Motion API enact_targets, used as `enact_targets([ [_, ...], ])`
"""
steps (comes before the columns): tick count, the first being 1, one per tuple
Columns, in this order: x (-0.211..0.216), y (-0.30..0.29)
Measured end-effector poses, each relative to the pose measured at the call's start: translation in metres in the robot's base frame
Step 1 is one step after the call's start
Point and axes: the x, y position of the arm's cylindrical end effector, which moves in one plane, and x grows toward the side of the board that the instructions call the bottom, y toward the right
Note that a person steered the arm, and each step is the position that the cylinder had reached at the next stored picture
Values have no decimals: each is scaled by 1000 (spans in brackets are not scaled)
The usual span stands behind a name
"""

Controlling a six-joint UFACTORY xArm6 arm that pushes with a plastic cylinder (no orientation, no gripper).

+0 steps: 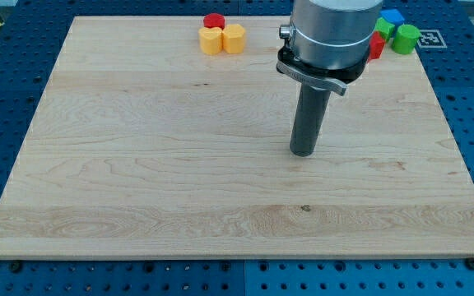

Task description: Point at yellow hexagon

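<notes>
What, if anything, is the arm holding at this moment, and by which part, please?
Nothing is held. My tip rests on the bare board, apart from every block; the two yellow blocks sit toward the view's top left.

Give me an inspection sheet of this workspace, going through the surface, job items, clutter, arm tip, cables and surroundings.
Surface: wooden board, light grain, lying flat.
Job's things: two yellow blocks at the view's top, left one and right one, side by side; which is the hexagon cannot be told.
Clutter: red block just behind the yellows; a green block, another green block, a blue block and a red block at the top right, partly hidden by the arm.
Gripper: none; my tip rests mid-board, well apart from every block, toward the view's bottom right of the yellows.
Cables: nothing seen.
Surroundings: blue perforated base around the board.
</notes>
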Motion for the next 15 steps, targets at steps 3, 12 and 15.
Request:
enact_targets([
  [3, -57, 4],
  [12, -225, -16],
  [15, -254, -54],
])
